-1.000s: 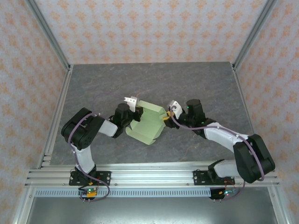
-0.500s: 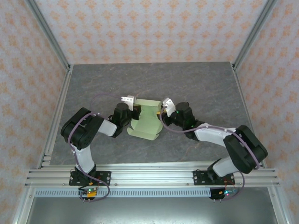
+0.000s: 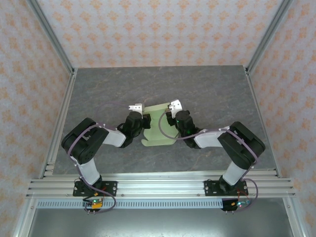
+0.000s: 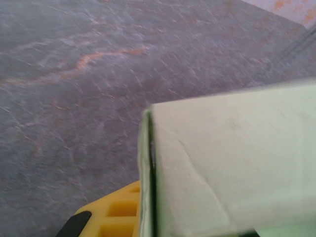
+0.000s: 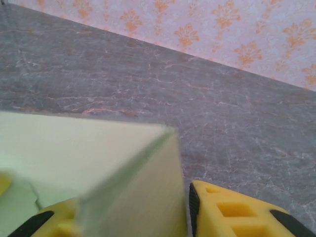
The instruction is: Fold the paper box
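The pale green paper box [image 3: 159,130] sits mid-table, partly folded, with its side walls drawn up between the two arms. My left gripper [image 3: 144,121] is shut on its left wall. In the left wrist view one yellow finger [image 4: 111,212] presses against the doubled card edge [image 4: 146,187], and the other finger is hidden behind the box wall [image 4: 232,163]. My right gripper [image 3: 170,118] is closing on the right wall. In the right wrist view a folded corner of the box [image 5: 98,163] fills the gap between the yellow fingers [image 5: 237,212], touching the black pad.
The grey stone-patterned tabletop [image 3: 207,89] is bare around the box. Metal frame posts and patterned walls [image 3: 158,29] close in the back and sides. A slotted aluminium rail [image 3: 163,185] runs along the near edge by the arm bases.
The right gripper has moved toward the back of the table. The box has turned a little but keeps much the same shape with raised walls.
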